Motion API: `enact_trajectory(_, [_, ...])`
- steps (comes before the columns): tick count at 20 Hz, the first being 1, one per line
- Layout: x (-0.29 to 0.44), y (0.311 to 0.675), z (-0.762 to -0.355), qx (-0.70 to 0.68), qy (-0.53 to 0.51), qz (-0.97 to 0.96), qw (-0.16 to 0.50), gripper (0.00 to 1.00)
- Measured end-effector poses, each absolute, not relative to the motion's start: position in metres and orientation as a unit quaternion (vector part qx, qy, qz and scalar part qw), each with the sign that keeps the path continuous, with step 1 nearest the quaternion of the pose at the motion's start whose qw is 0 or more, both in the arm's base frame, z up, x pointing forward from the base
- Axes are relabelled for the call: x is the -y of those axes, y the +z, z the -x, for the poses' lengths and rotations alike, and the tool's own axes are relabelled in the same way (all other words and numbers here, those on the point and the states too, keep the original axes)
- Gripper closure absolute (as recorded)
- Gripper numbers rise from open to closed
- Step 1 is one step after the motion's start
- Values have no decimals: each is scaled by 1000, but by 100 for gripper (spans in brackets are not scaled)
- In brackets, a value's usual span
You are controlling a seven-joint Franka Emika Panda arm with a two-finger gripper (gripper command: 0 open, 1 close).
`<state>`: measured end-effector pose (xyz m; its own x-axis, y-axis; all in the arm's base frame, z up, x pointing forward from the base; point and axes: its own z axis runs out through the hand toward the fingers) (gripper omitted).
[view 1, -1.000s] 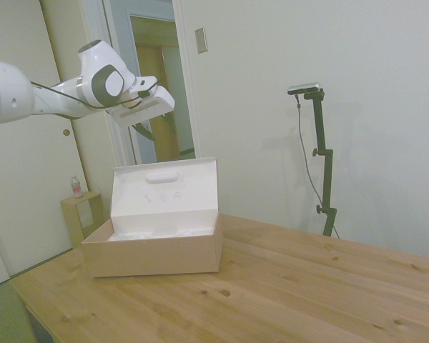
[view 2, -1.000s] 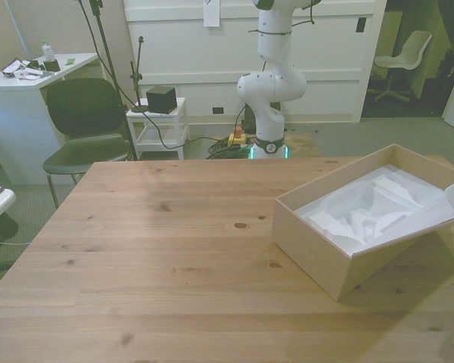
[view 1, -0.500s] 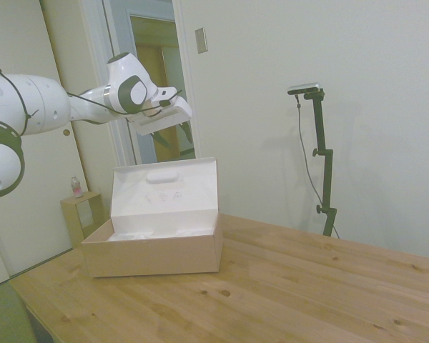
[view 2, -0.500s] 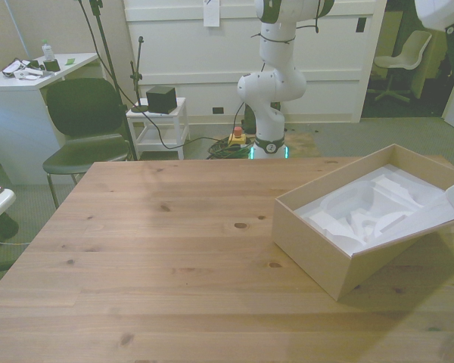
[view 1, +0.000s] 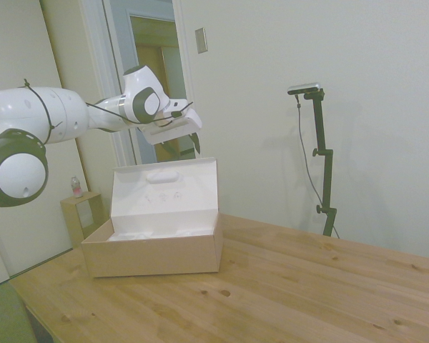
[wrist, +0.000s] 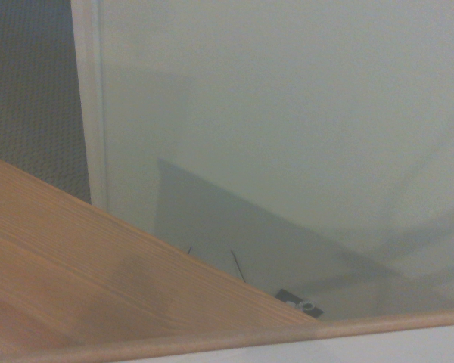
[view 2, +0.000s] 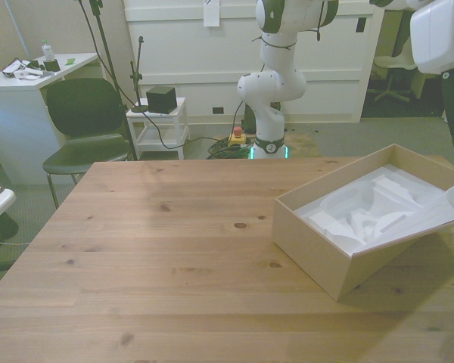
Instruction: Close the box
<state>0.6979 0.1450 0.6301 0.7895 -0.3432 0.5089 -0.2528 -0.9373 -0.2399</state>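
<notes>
A pale pine table (view 2: 159,249) with knots fills the room's middle; white walls, a doorway and grey-green floor surround it. One cardboard box (view 1: 154,254) stands open near the table's edge, at the front view's right, its crumpled white paper lining (view 2: 367,212) showing and its lid (view 1: 164,189) upright with an oval slot. Most of the tabletop on the front view's left lies bare. One gripper (view 1: 194,141) hangs above the lid's top edge, apart from it; its jaws stand wide open. One dark chair (view 2: 79,128) and one small white cart (view 2: 157,125) stand beyond the table.

dark chair (view 2: 79,125) front view's left; white cart (view 2: 157,128) with black cube (view 2: 160,98) | wooden table (view 2: 166,249)
</notes>
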Motion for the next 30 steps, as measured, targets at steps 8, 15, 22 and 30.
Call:
enact_trajectory(8, [-145,634,-710,-156,-279,944,84,0])
enact_trajectory(15, [-151,624,-730,-154,-264,947,95,0])
enact_trajectory(22, [-152,606,-749,-157,-255,949,96,0])
enact_trajectory(30, [-154,619,-739,-182,-221,955,76,0])
